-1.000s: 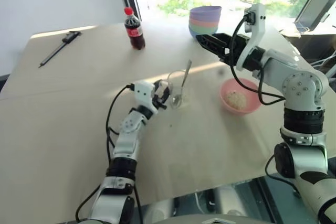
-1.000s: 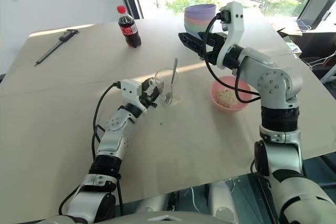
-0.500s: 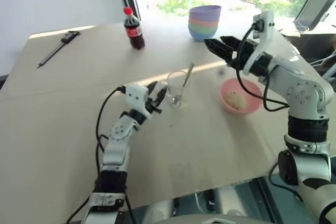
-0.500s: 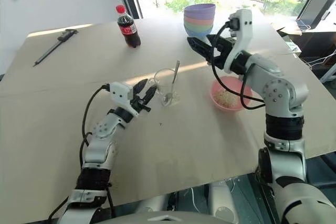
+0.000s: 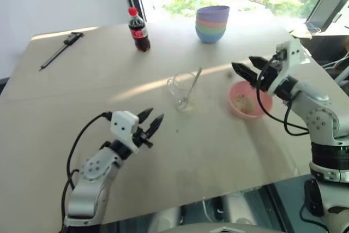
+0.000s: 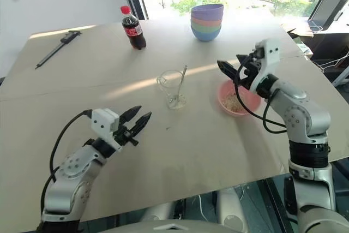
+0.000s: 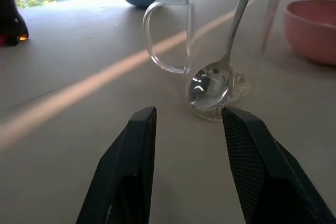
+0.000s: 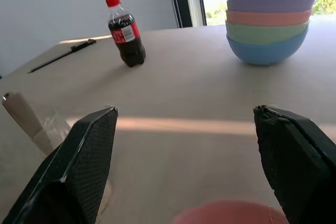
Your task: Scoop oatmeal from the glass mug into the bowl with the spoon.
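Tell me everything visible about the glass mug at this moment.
The glass mug is small, clear and see-through, with a looped side handle. It stands upright near the middle of the table, between the cola bottle and the pink bowl. A silver spoon leans inside it, handle sticking out over the rim, its bowl resting at the bottom among a few oat flakes. Otherwise the mug looks nearly empty. Neither gripper touches it.

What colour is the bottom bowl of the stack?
Blue; the stack shows it best in the right wrist view.
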